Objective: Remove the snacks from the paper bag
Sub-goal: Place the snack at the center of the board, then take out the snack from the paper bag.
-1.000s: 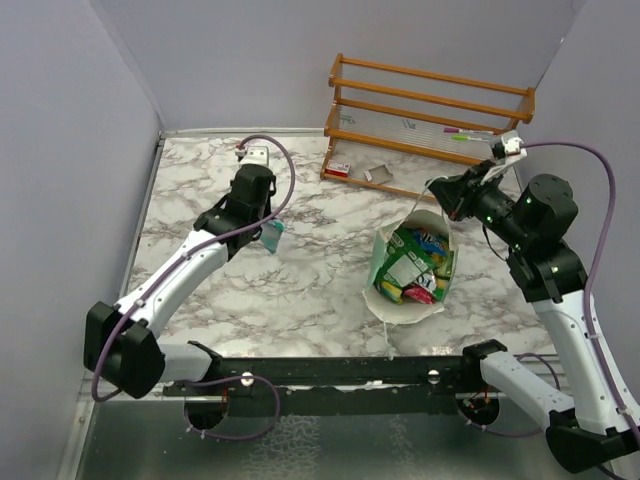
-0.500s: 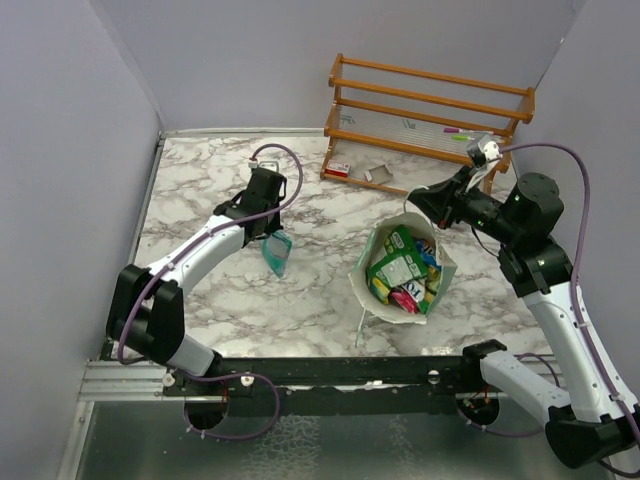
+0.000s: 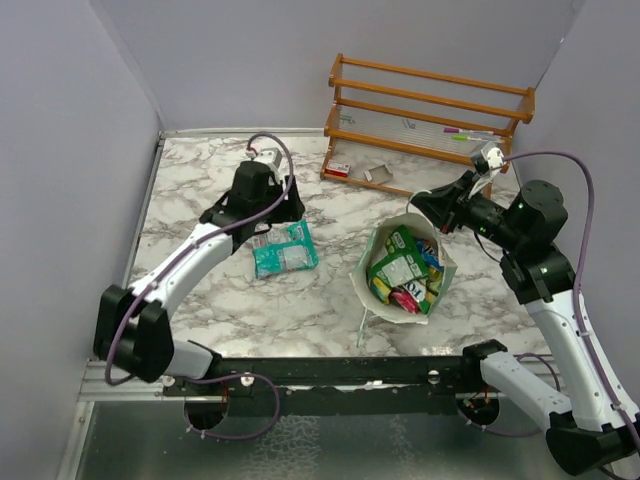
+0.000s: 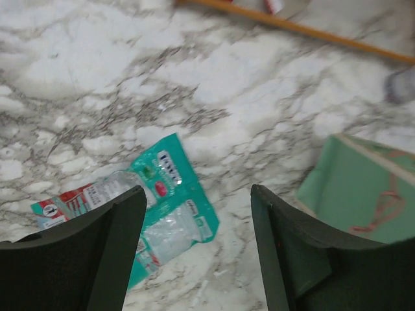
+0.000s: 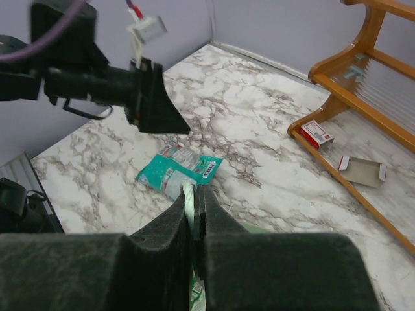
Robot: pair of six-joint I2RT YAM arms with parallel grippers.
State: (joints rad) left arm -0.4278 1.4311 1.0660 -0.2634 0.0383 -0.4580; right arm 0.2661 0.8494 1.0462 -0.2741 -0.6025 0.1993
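A teal-white snack packet (image 3: 284, 250) (image 4: 142, 214) (image 5: 178, 172) lies flat on the marble table, free of any grip. Just above and behind it my left gripper (image 3: 287, 208) (image 4: 198, 190) stands open with nothing between its fingers. To the right stands the pale green paper bag (image 3: 366, 272) (image 4: 356, 188), tilted open, with several snacks (image 3: 402, 266) still inside. My right gripper (image 3: 422, 205) (image 5: 196, 192) is shut on the bag's handle, above the rim, and a pale green strip shows between its fingers.
A wooden rack (image 3: 430, 110) stands at the back right, with a small red-white box (image 3: 338, 169) and a flat cardboard piece (image 3: 378, 174) at its foot. Grey walls close in the left side and the back.
My left gripper has opened and let go of the teal-white packet, which dropped flat onto the table. The right gripper has kept its hold on the bag and tipped it a little leftward.
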